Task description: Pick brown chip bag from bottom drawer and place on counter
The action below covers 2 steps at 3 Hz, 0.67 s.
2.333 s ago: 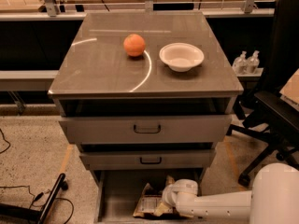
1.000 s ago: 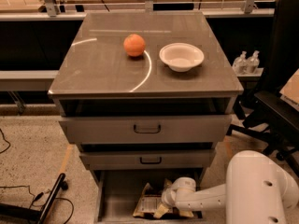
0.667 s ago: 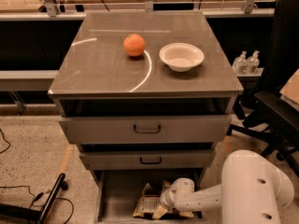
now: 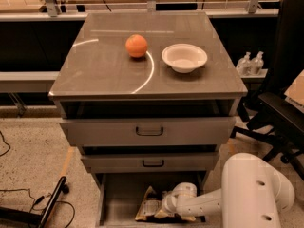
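The cabinet is seen from the front and above. Its counter [image 4: 99, 70] is a glossy grey-brown top marked with a thin curved white line [image 4: 148, 76]. An orange ball [image 4: 137, 46] is set near the middle of the counter. A white bowl [image 4: 185, 57] is set just beside the ball, to its right as seen, and the two are not touching.

Three grey drawers are stacked below the counter. The top drawer [image 4: 95, 131] and the middle drawer [image 4: 190, 162] are each fitted with a black handle at the centre of the front. The bottom drawer [image 4: 118, 197] is pulled out, and its plain grey floor is exposed on the left side.

The brown chip bag [image 4: 147, 207] is located inside the bottom drawer, lying flat towards the middle of the tray. A pale label panel is shown on its upper face, and tan edges are visible around the dark foil.

The white arm [image 4: 204, 202] is extended into the bottom drawer from the right of the view, from a large rounded white housing [image 4: 251, 189] at the lower right. The gripper [image 4: 164, 208] is positioned low in the drawer, over the middle of the brown chip bag. Whether the gripper is spread or closed on the bag cannot be told, as its tip is merged with the bag in this view.

A black chair [image 4: 285, 108] is placed to the right of the cabinet, and two clear bottles [image 4: 251, 63] are seen behind it. A black cable [image 4: 19, 208] is laid on the speckled floor [image 4: 28, 160] at the lower left.
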Tool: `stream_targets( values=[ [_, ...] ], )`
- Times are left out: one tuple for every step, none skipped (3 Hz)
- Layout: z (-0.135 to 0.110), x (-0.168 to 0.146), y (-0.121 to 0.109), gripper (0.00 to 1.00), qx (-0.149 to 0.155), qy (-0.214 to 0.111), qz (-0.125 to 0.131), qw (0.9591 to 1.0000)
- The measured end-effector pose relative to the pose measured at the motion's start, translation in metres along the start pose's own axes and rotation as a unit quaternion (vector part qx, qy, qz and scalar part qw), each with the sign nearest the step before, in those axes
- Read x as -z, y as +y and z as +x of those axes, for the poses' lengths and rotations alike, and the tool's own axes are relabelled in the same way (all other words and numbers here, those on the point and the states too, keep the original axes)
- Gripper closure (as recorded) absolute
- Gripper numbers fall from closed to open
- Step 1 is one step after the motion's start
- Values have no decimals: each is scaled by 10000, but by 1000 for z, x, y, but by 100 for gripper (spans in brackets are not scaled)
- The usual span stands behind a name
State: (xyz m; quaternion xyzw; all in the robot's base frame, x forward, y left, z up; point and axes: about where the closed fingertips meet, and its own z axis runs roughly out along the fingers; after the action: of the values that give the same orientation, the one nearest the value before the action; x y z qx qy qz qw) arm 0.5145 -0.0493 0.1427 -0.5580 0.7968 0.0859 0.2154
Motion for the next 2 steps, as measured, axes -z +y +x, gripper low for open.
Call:
stream_targets(
  values=[
    [0,-1,1,64,1,-1,-10,10000],
    [0,-2,2,85,1,-1,-18,10000]
  ],
)
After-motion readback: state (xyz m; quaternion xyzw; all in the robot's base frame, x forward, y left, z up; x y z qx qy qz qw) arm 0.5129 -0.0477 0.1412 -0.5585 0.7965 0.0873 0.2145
